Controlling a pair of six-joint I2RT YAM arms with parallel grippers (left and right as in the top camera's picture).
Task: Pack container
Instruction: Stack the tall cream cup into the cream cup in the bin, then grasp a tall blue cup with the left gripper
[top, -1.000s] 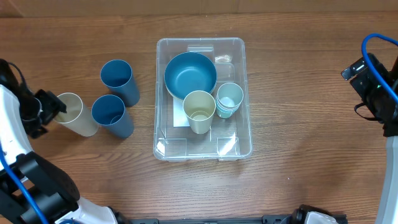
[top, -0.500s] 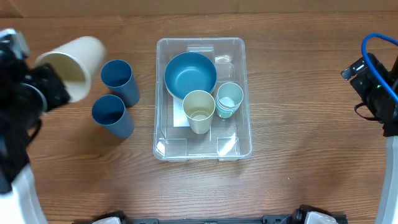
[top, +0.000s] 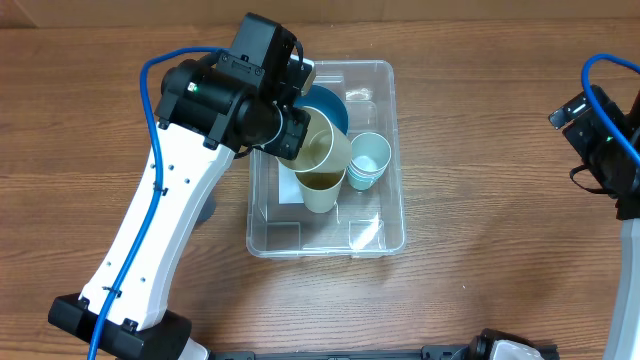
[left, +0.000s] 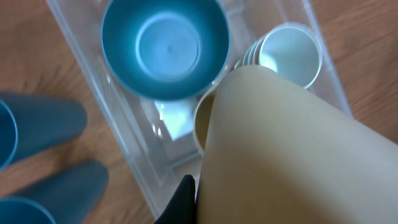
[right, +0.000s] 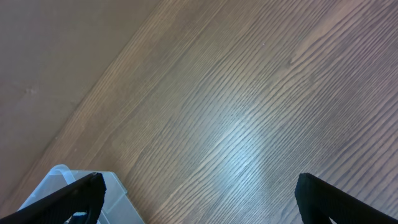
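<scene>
The clear plastic container (top: 396, 215) sits mid-table. It holds a blue bowl (left: 165, 46), a stack of pale blue cups (top: 368, 158) and an upright cream cup (top: 320, 192). My left gripper (top: 298, 135) is shut on a second cream cup (top: 324, 148). That cup is tilted just above the upright one, and in the left wrist view it (left: 292, 149) fills the lower right. One black finger (left: 185, 200) presses its side; the other is hidden. My right gripper (right: 199, 193) hangs open over bare wood at the far right.
Two dark blue cups (left: 37, 124) (left: 56, 193) are on the table left of the container, mostly hidden under my left arm in the overhead view. The right arm (top: 600, 135) is at the right table edge. A container corner (right: 59, 177) shows in the right wrist view.
My left gripper closed on the cream cup at the far left, lifted it and swung right over the container. The right arm has not moved.
</scene>
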